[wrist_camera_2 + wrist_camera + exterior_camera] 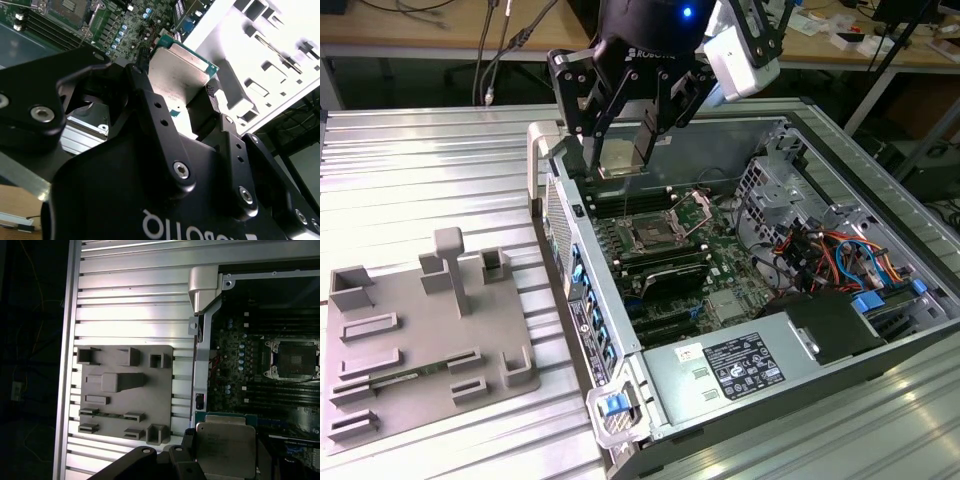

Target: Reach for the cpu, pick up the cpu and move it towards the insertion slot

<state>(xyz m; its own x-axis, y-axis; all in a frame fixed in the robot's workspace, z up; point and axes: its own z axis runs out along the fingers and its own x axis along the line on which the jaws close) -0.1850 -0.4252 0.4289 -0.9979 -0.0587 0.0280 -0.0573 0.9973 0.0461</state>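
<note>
The cpu (620,155) is a thin square chip with a pale metal top. My black gripper (623,162) is shut on it by its edges and holds it in the air over the open computer case. The insertion slot (650,236), a square socket with a shiny frame and dark centre, lies on the green motherboard below the chip and a little toward the exterior view's right. In both wrist views the cpu (180,70) (224,450) sits between the fingers, with the insertion slot (70,7) (295,357) apart from it on the board.
A grey plastic tray (420,340) (125,395) with raised blocks lies on the ribbed metal table at the exterior view's left. The case wall (575,260) stands between tray and motherboard. Drive cages and coloured cables (830,250) crowd the case's right side.
</note>
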